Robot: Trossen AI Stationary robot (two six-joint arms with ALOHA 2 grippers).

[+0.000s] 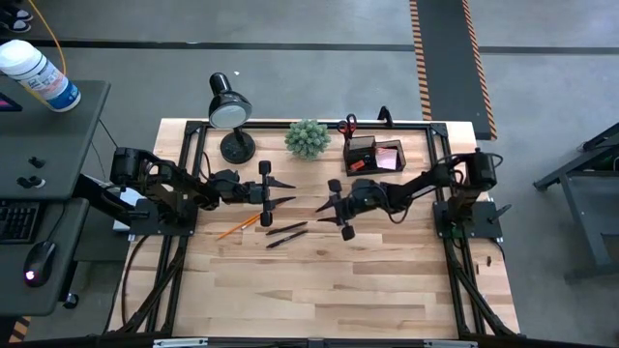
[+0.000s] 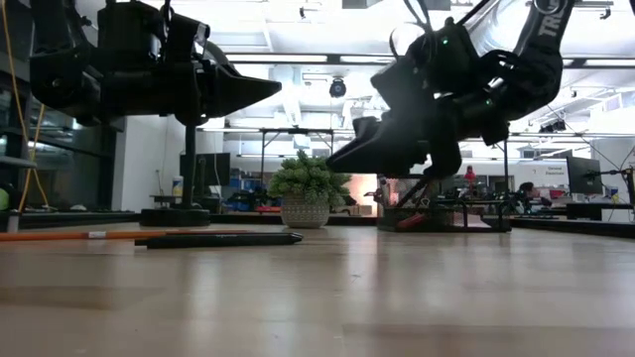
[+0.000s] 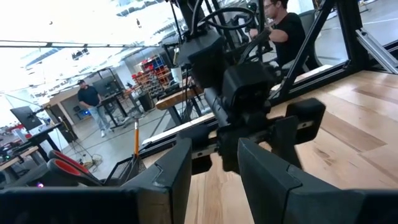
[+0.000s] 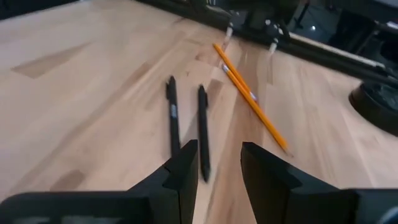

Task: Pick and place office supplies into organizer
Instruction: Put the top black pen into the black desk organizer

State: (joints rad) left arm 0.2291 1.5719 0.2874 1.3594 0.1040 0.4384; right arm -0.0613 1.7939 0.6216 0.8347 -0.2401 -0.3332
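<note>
Two black pens (image 1: 286,233) (image 4: 173,118) lie side by side on the wooden table, with two orange pencils (image 1: 238,227) (image 4: 250,96) just left of them. My right gripper (image 1: 322,213) (image 4: 217,165) hovers open, slanting down toward the pens from the right, with nothing between its fingers. My left gripper (image 1: 288,192) (image 3: 214,180) hangs open and level above the table, beyond the pencils, facing the right gripper. The black organizer (image 1: 372,155) stands at the far edge with a pink pad (image 1: 390,155) in it and red-handled scissors (image 1: 348,124) at its far side.
A black desk lamp (image 1: 230,111) and a green plant ball (image 1: 308,137) in a pot stand at the far edge, left of the organizer. The near half of the table (image 1: 329,290) is bare wood. People stand in the room beyond.
</note>
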